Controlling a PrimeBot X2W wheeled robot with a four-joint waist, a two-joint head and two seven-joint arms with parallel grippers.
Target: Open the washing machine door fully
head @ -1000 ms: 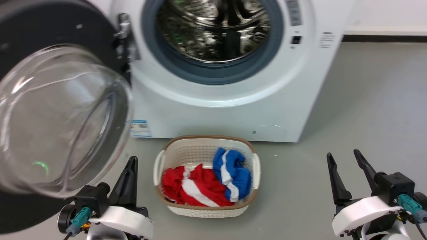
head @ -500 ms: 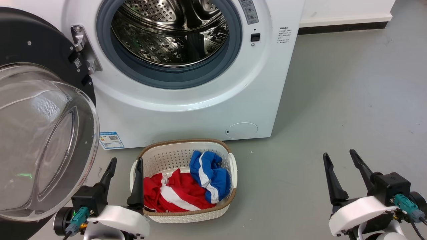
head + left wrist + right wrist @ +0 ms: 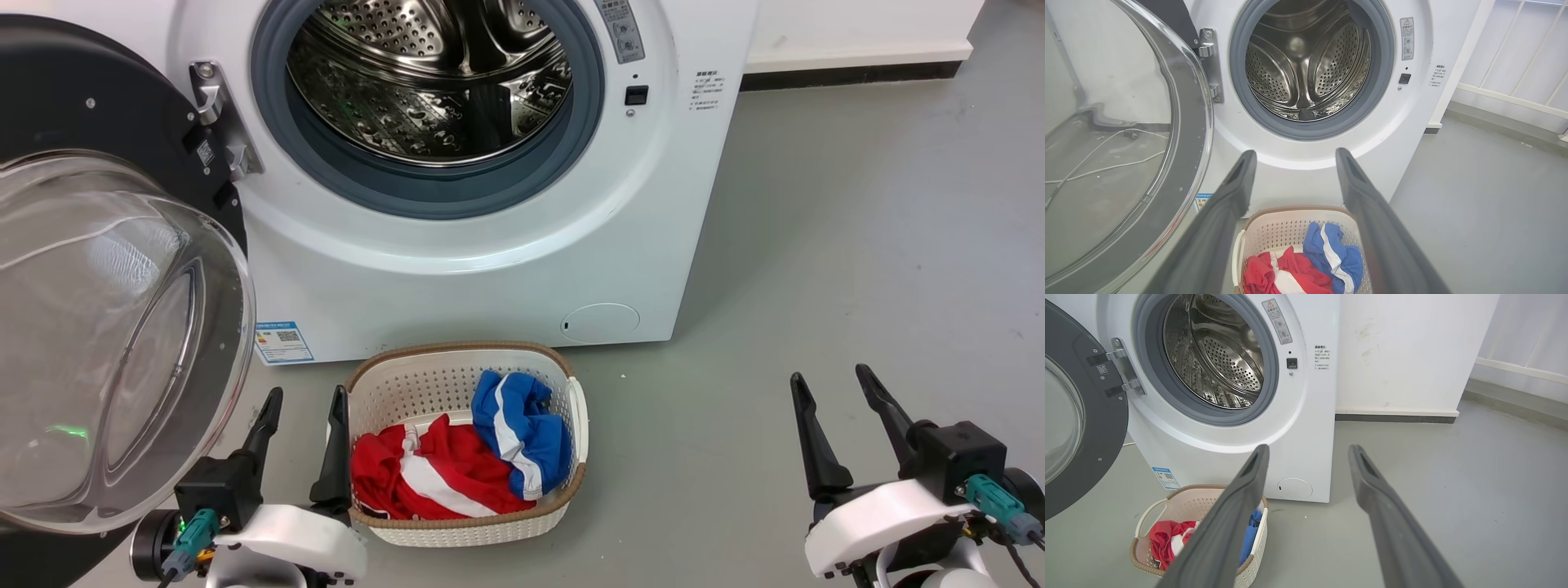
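Note:
The white washing machine (image 3: 490, 269) (image 3: 1306, 175) (image 3: 1306, 416) stands ahead with its steel drum exposed. Its door (image 3: 106, 327) (image 3: 1118, 134) (image 3: 1073, 416), black-rimmed with a bulging clear glass bowl, is swung wide out to the left on its hinge. My left gripper (image 3: 304, 396) (image 3: 1294, 153) is open and empty at the lower left, just right of the glass bowl and not touching it. My right gripper (image 3: 833, 377) (image 3: 1308, 448) is open and empty at the lower right, over bare floor.
A white laundry basket (image 3: 563, 506) (image 3: 1257, 228) (image 3: 1143, 518) with red and blue clothes sits on the grey floor right in front of the machine, beside my left fingers. A white wall with dark skirting (image 3: 849, 75) runs behind on the right.
The head camera has swung, so the whole scene shifted. My left gripper now shows both fingers spread apart. The door stays wide open; the right gripper has barely moved.

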